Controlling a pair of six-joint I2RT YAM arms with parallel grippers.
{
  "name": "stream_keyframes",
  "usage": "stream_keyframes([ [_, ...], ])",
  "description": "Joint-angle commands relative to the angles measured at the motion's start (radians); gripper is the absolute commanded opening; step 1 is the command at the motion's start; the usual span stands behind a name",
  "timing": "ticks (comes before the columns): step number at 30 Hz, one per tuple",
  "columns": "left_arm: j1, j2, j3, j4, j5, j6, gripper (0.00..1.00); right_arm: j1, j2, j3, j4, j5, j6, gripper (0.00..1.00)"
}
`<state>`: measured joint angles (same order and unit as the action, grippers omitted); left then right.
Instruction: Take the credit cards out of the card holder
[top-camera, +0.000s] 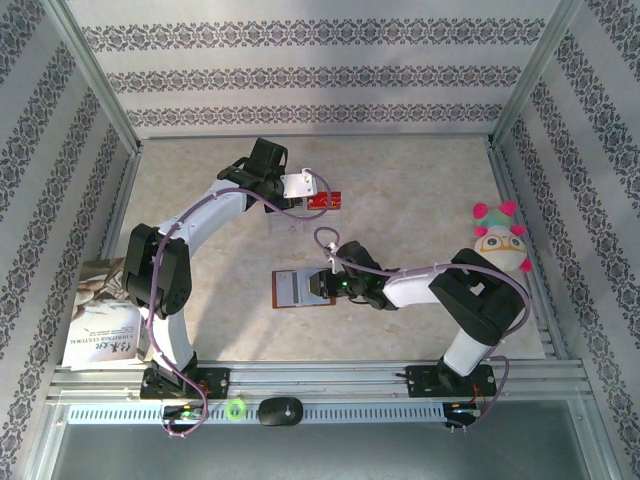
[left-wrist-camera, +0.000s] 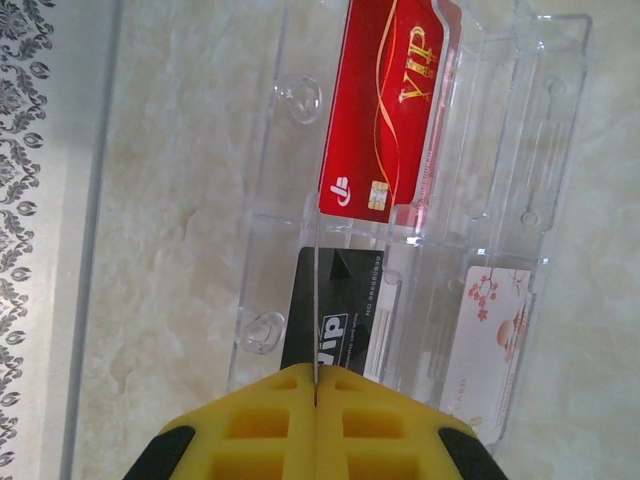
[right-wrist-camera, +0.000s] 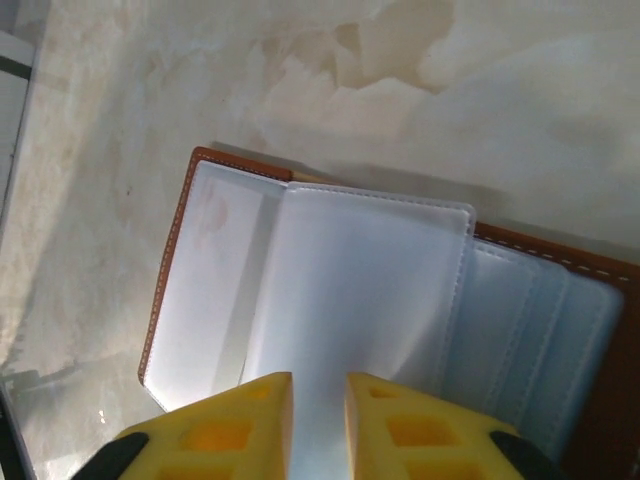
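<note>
Our left gripper (left-wrist-camera: 315, 400) pinches a thin card (left-wrist-camera: 316, 300); the right gripper (top-camera: 326, 285), slightly spread, sits at three o'clock of the card holder (top-camera: 292, 288). We judge the cards stiff and slippery: take edges.

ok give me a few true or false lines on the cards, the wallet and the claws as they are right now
1. The red card has gold VIP lettering. True.
2. The card holder is snapped shut. False: it lies open, with its pale inner sleeves showing.
3. The left claw is wide open. False: its yellow fingers are pressed together.
4. The black card is tucked in the card holder. False: it is in the clear tray, next to the red card.
5. The right claw is at the open card holder. True.
</note>
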<state>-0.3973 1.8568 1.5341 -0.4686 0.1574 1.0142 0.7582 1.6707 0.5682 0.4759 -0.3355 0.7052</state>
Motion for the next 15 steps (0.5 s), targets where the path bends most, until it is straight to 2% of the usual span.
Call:
stream_keyframes([
  [1,0.012,0.012,0.029,0.029,0.022,0.013,0.0,-0.026,-0.044,-0.084,0.089,-0.014,-0.009,0.27],
  [10,0.015,0.016,0.023,0.022,0.022,0.023,0.0,-0.086,-0.188,-0.163,0.146,-0.041,-0.018,0.3],
  [15,0.014,0.025,0.018,0.014,0.009,0.04,0.0,-0.112,-0.262,-0.174,0.102,-0.032,-0.028,0.31],
])
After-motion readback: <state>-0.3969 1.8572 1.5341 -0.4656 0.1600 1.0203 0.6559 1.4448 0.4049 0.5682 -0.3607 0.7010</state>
